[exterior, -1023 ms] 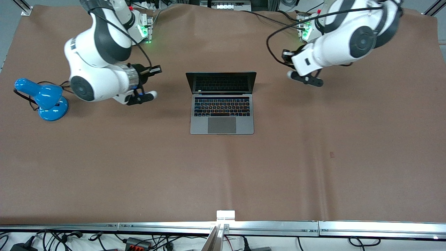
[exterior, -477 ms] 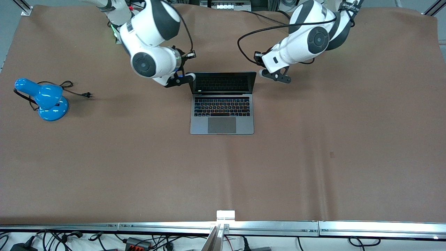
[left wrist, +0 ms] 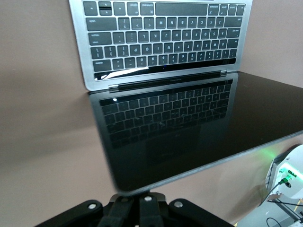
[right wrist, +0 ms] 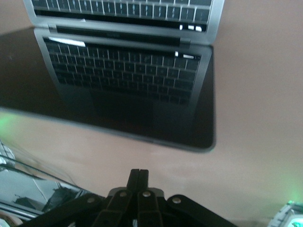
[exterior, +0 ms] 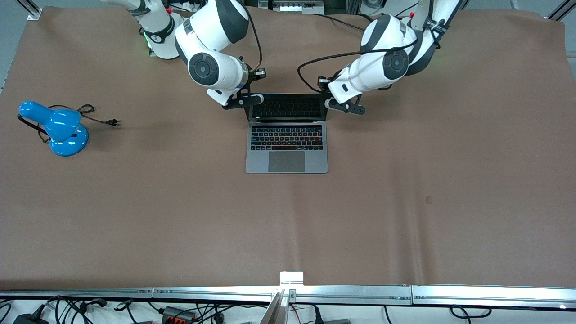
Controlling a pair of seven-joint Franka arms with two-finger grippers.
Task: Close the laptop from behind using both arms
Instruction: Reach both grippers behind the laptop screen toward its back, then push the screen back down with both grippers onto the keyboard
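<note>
The laptop (exterior: 286,135) lies open mid-table, its keyboard nearer the front camera and its dark screen (exterior: 286,107) upright. My right gripper (exterior: 254,99) is shut at the lid's top corner toward the right arm's end. In the right wrist view the shut gripper (right wrist: 139,176) stands a short way off the lid's edge (right wrist: 142,137). My left gripper (exterior: 330,103) is shut at the lid's other top corner. In the left wrist view the screen's corner (left wrist: 123,187) overlaps the tips of the gripper (left wrist: 141,201). Neither holds anything.
A blue desk lamp (exterior: 54,128) with a loose cord and plug (exterior: 96,118) stands toward the right arm's end of the table. A small white block (exterior: 291,276) sits on the metal rail at the table's front edge.
Both arms have swung in from the sides to the lid's top corners. The right arm came away from the lamp. The laptop has not moved.
</note>
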